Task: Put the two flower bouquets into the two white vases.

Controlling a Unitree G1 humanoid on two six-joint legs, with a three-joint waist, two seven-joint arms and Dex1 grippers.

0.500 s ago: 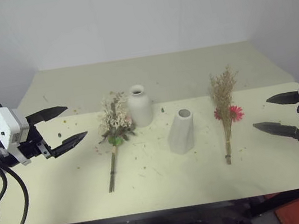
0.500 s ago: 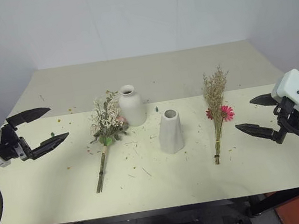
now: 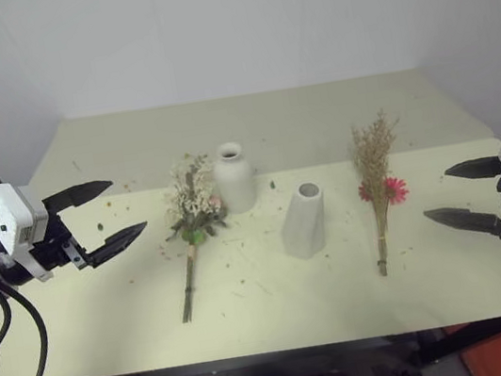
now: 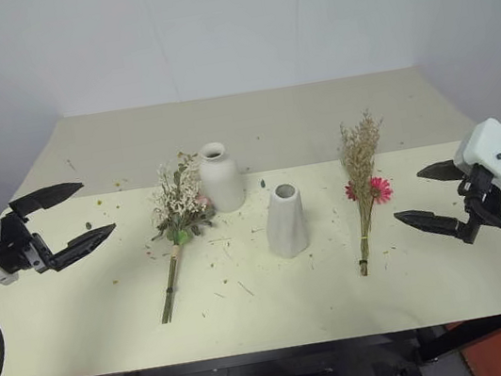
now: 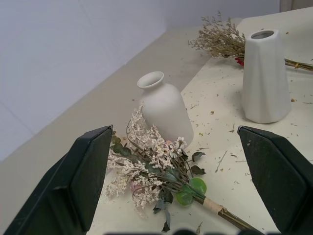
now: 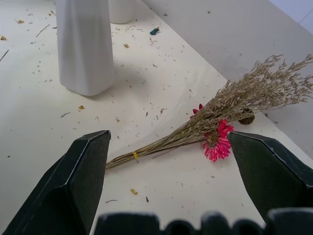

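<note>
Bouquets are lying flat on the counter (image 3: 428,103) either side of the cone vase (image 3: 304,221): the rose bouquet (image 3: 191,224) to its left, flower heads touching the bottle vase (image 3: 234,178), the grass bouquet (image 3: 377,185) to its right. Left gripper (image 3: 104,213) and right gripper (image 3: 469,195) are hovering outside them, fingers spread, holding nothing.

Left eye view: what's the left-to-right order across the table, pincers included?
Left pincer → rose bouquet → bottle vase → cone vase → grass bouquet → right pincer
</note>
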